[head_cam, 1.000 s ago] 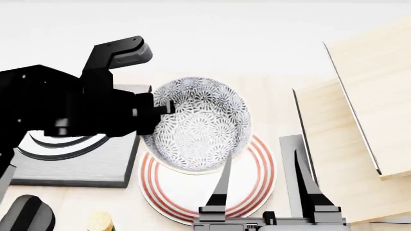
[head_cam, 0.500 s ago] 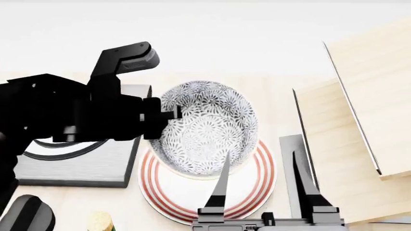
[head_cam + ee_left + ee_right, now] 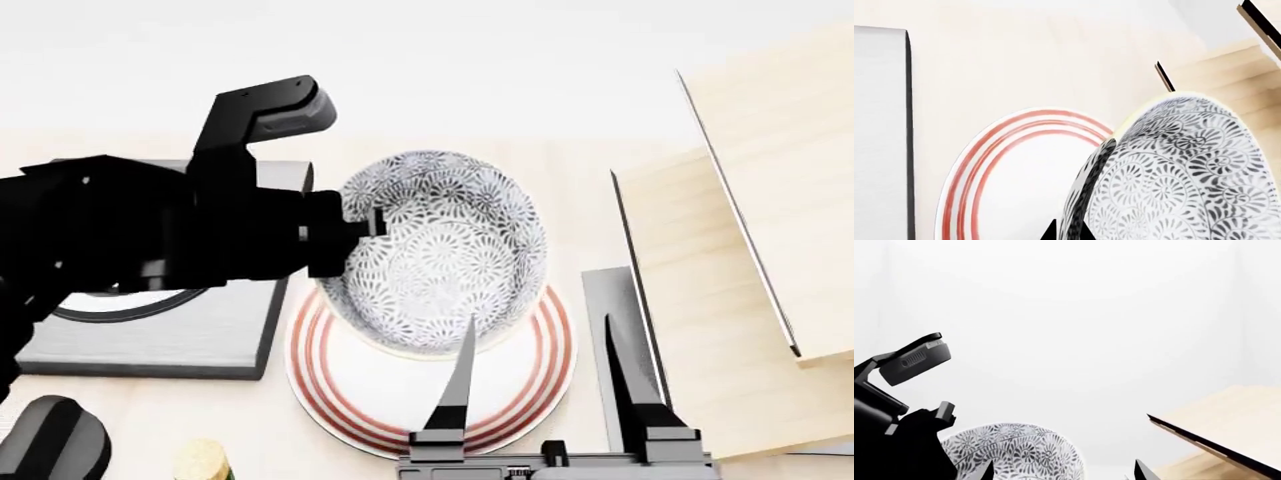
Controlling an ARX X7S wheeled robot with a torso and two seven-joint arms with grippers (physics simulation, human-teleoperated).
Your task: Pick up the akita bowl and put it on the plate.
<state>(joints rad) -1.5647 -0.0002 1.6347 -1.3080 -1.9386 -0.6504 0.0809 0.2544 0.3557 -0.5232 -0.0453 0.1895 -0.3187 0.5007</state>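
nearest the camera, the right gripper (image 3: pixel 541 385) is seen idle with its thin black fingers spread wide, just beside the plate (image 3: pixel 527 400), a flat glossy white disc ringed in thin red lines. just beyond, the akita bowl (image 3: pixel 447 255), deep, round and densely patterned in grey-black, is held tilted above the plate's far half, pinched at its rim by the left gripper (image 3: pixel 358 228), so a straight lowering is judged to be what remains.
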